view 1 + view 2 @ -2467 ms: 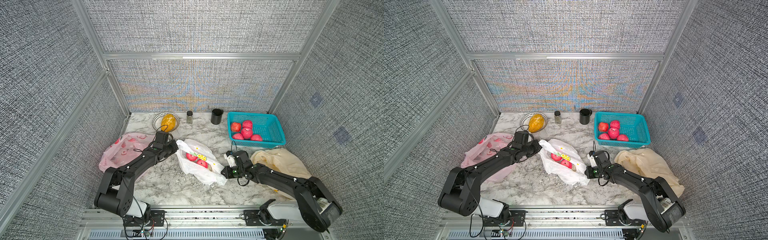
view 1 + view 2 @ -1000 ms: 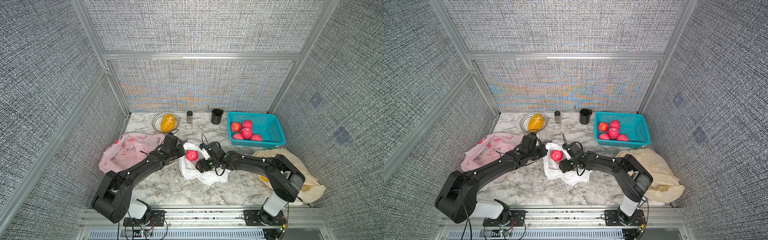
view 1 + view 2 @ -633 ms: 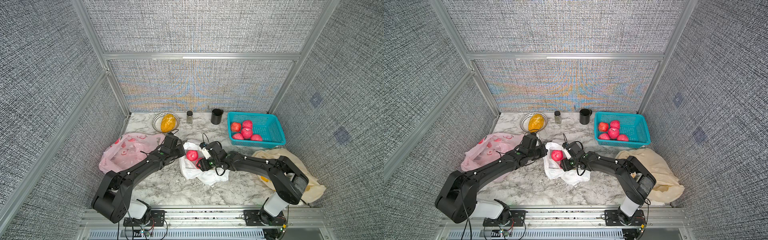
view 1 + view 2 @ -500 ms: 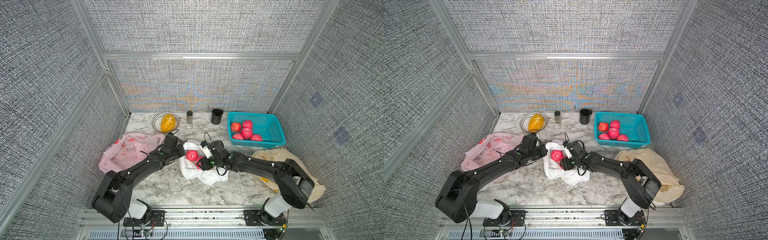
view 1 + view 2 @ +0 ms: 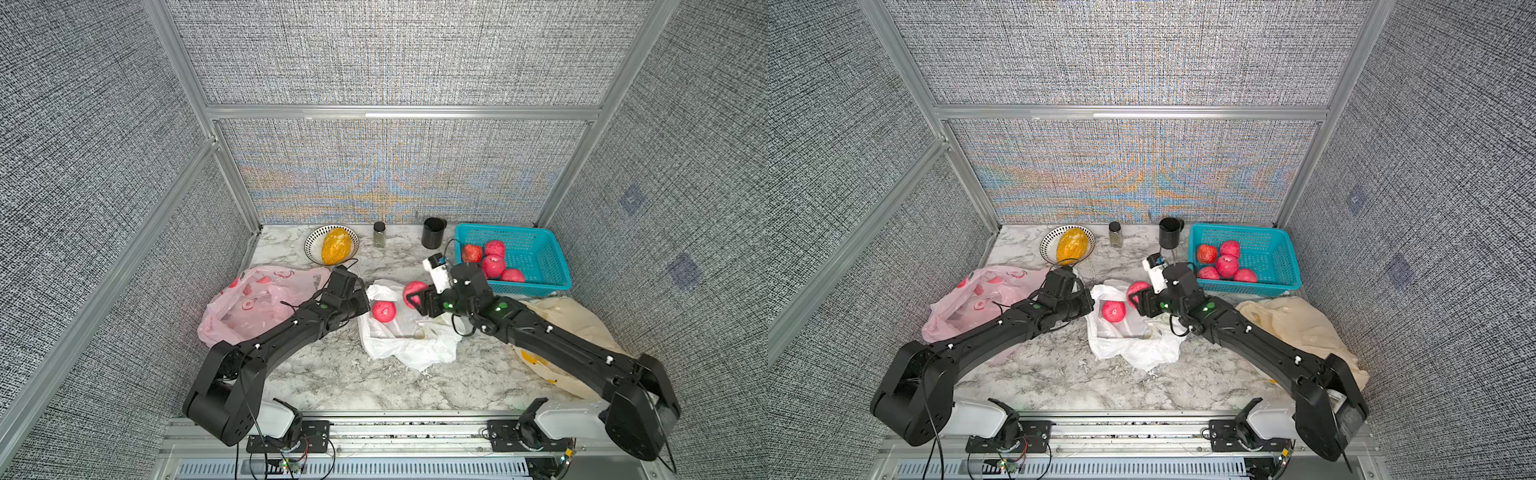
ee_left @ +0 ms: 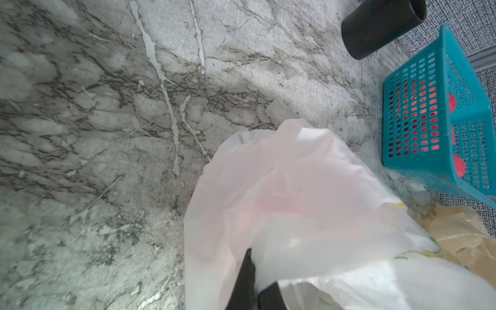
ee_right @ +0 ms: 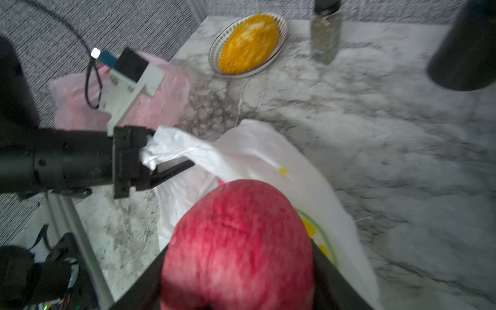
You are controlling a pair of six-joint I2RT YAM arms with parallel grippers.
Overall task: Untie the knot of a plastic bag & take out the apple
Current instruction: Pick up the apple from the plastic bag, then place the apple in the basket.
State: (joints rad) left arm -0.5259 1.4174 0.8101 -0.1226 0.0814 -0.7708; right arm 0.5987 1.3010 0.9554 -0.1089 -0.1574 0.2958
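Our right hand (image 5: 416, 296) is grasping one apple (image 7: 239, 241), which sits in its grip just above the open mouth of the white bag (image 5: 409, 347) on the table (image 5: 332, 374). Our left hand (image 5: 362, 300) is clenched on the bag's rim. We see a second apple (image 5: 383, 311) lying inside the bag, between the two hands.

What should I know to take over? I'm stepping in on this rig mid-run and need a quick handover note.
Left gripper: shut on the white bag edge, holding its mouth open.
Right gripper: shut on an apple, held above the bag.
A second apple lies inside the bag. The blue basket with more apples stands at the back, by the right arm.
Done: knot untied, one apple out.
Left: set the apple down, probably in the basket.
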